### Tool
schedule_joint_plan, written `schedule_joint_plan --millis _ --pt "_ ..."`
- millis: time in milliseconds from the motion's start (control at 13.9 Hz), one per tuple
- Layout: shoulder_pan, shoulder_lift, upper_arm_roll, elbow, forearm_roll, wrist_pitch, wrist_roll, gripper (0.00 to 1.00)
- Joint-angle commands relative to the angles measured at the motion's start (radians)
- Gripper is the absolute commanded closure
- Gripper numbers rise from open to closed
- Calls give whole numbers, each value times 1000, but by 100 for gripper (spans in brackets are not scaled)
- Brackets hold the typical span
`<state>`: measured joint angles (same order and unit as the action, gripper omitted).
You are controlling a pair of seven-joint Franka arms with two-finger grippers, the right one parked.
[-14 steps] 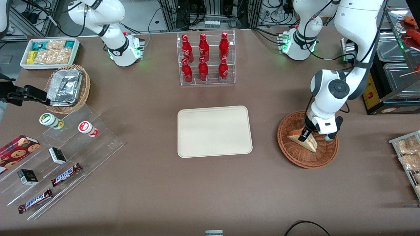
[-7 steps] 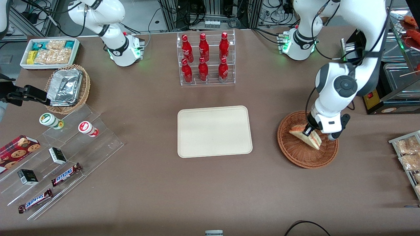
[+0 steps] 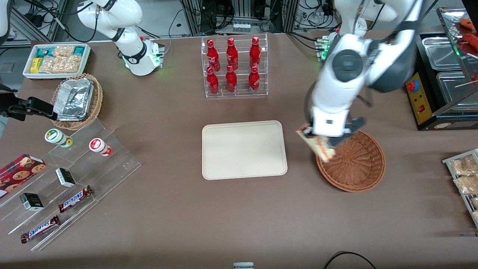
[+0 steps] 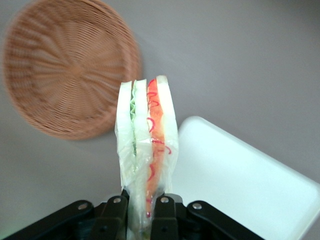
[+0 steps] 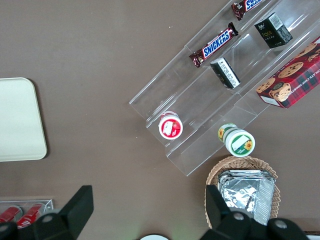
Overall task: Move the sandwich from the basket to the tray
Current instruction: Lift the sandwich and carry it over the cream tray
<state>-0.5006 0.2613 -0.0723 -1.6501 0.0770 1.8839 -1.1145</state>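
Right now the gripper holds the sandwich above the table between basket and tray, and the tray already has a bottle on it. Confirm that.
Not quite. The tray is bare in the front view; the bottles stand in their rack. The rest holds: the gripper is shut on the sandwich, lifted between basket and tray.
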Motion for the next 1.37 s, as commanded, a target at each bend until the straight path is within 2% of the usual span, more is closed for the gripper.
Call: schedule_joint_plan --millis 0,288,721,1225,1297 --pt "-117 177 14 153 15 -3 11 100" --pt "-222 301 14 188 46 170 13 100" --pt "-298 435 12 182 173 310 33 100" --pt "-329 487 11 179 179 339 117 100" --pt "-329 492 11 179 179 345 117 60"
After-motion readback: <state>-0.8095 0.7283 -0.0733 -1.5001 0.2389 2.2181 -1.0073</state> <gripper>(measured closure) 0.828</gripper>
